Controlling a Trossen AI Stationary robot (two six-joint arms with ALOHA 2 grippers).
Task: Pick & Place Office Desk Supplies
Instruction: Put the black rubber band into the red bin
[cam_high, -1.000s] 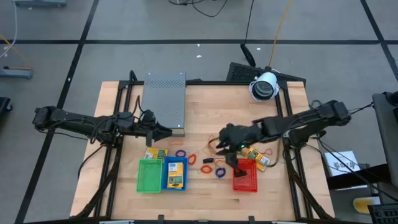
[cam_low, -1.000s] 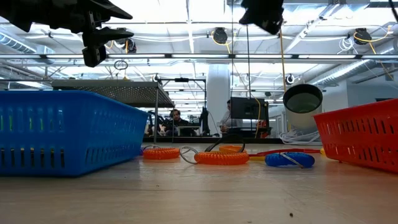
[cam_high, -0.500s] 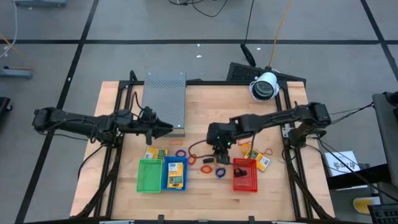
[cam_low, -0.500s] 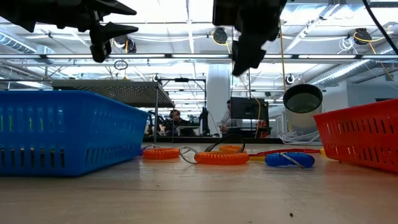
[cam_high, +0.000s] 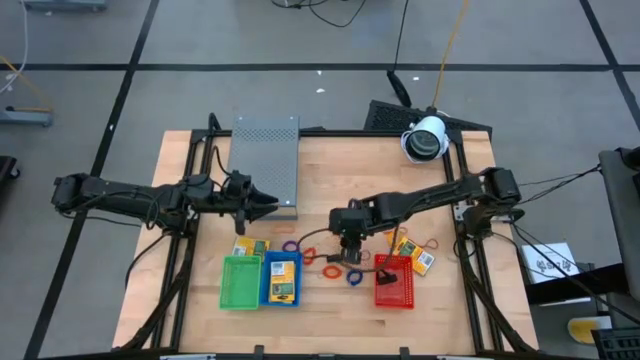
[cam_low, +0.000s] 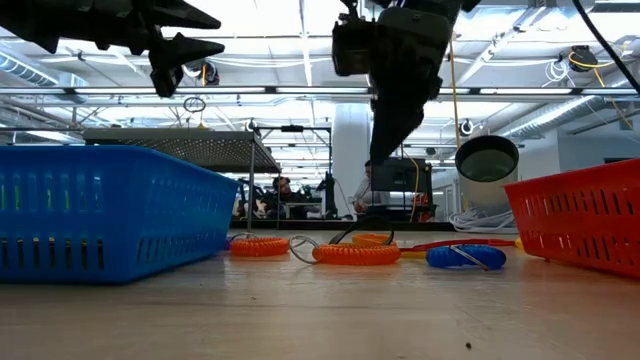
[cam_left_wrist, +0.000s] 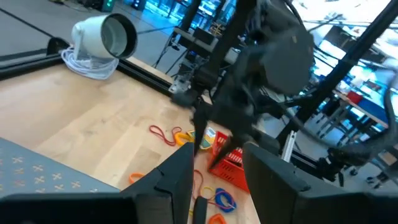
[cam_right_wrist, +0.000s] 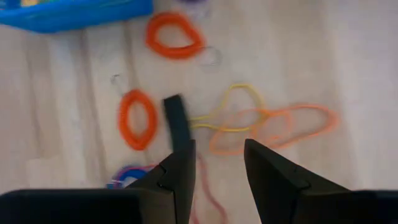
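- The step in hand looks like the reach before a pick: the right gripper hangs over the loose supplies on the wooden counter, its fingers spread with nothing between them.
- Just ahead of those fingers lies a small black oblong clip; to one side of it sits an orange coiled loop, to the other thin yellow and orange rubber-band loops.
- The next move, I judge, calls for a straight descent so the fingers straddle the clip (it is narrow and lies flat).
- The left gripper waits beside the grey perforated metal box, fingers apart and empty.
- The blue plastic basket holds a yellow-orange packet; the green plastic basket shows nothing inside, and the red plastic basket holds a small black object.
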